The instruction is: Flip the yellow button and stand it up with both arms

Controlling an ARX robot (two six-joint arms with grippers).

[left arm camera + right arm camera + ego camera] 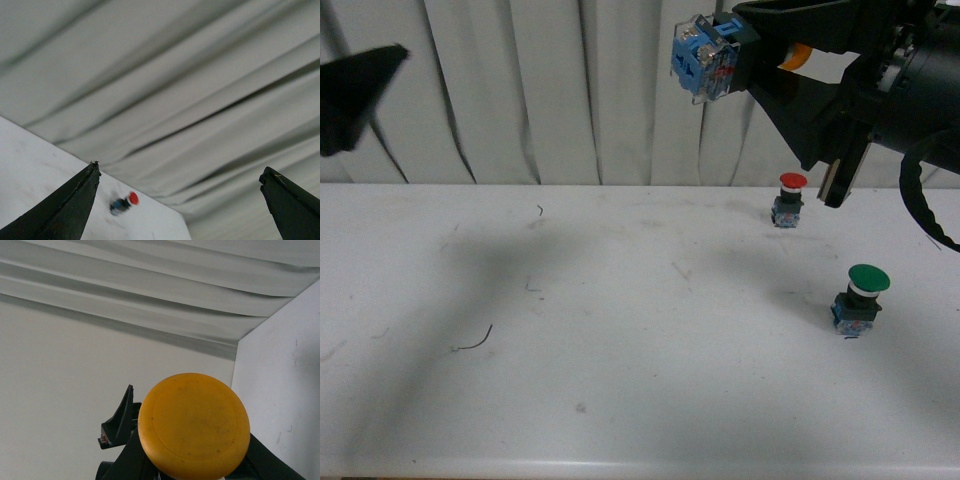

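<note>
In the front view my right gripper (pixel 760 50) is shut on the yellow button (pixel 705 55) and holds it high above the white table (pixel 570 380) at the top right. The button lies sideways, its blue-and-clear base pointing left and a sliver of yellow cap between the jaws. In the right wrist view the yellow cap (pixel 194 425) faces the camera and hides most of the black fingers (pixel 272 462). My left gripper (pixel 350 95) is raised at the far left, well apart from the button. In the left wrist view it (pixel 180 200) is open and empty.
A red-capped button (pixel 790 200) stands at the back right of the table and shows blurred in the left wrist view (pixel 125 202). A larger green-capped button (pixel 860 293) stands nearer on the right. A pleated grey curtain (pixel 520 90) hangs behind the table.
</note>
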